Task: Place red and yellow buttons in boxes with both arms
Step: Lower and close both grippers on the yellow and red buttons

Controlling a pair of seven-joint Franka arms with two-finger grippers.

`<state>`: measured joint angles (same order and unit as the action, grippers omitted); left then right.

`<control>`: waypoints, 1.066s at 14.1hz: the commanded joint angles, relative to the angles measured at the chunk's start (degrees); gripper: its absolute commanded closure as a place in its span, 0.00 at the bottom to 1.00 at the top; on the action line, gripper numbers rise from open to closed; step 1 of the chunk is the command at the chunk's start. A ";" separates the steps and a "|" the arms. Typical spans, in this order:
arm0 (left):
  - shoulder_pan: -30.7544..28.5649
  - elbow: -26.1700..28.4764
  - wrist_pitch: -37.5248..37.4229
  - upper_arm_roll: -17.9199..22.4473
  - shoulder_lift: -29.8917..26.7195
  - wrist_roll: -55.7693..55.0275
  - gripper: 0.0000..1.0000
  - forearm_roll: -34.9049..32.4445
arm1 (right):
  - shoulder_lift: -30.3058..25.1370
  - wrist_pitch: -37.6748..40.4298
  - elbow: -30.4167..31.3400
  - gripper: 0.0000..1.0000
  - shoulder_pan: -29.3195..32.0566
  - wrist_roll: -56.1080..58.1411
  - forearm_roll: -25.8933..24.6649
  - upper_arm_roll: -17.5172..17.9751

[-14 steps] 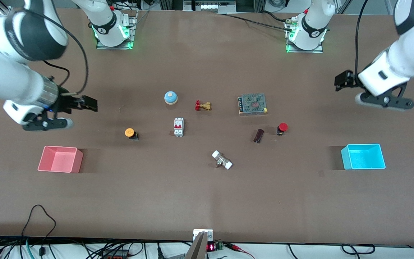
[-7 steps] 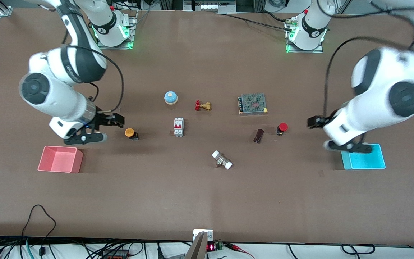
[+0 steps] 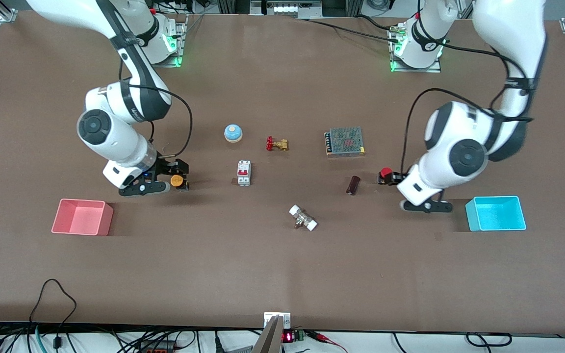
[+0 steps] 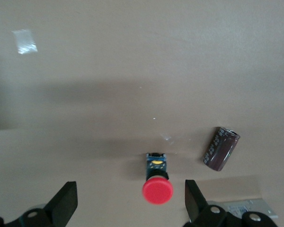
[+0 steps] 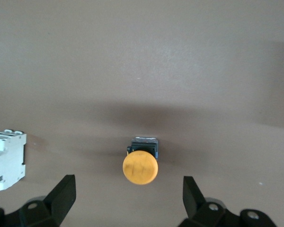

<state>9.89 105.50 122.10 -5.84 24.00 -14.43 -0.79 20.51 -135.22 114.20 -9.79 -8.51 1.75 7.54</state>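
Over mid-worktop, my right pincer (image 5: 128, 201) straddles the yellow button (image 5: 140, 167) wide; my left pincer (image 4: 130, 203) likewise the red button (image 4: 157, 190). Next I lower and clamp.

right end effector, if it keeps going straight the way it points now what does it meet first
Most likely the yellow button: the right end effector is open, with the cap centred between its fingers and just ahead. Farther along that line stands the white circuit breaker, though depth is hard to judge.
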 commanded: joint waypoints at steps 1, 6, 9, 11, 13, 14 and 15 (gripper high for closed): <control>0.66 11.64 11.71 -0.22 -4.67 -1.64 0.00 1.14 | 2.16 -3.11 0.67 0.00 -0.58 -0.89 -0.87 0.02; 0.83 21.58 26.94 -1.37 -3.88 -3.32 0.00 1.05 | 5.15 -5.14 0.67 0.00 -0.67 -0.72 -2.62 0.02; 1.45 21.59 27.49 -1.37 -2.91 -3.41 0.00 1.05 | 6.03 -5.84 0.67 0.00 -0.66 -0.81 -3.16 0.02; 1.45 21.42 27.49 -1.37 -2.47 -3.32 0.01 1.05 | 6.47 -6.11 0.59 0.00 -0.58 -0.89 -3.16 0.02; 1.54 20.81 27.75 -1.37 -1.94 -3.23 0.05 0.97 | 7.09 -6.99 0.67 0.01 -0.66 -0.89 -3.25 0.02; 1.80 20.80 28.97 -1.37 -1.42 -3.32 0.06 0.97 | 7.18 -6.99 0.67 0.08 -0.67 -0.89 -3.25 0.02; 1.80 20.98 30.20 -1.37 -0.89 -3.23 0.08 0.88 | 7.44 -6.99 0.67 0.20 -0.67 -0.81 -3.25 0.02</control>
<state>11.03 126.29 150.04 -7.30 22.36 -17.63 -0.79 27.53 -141.22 114.69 -10.21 -8.51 -0.49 7.54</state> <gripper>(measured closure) 0.057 0.040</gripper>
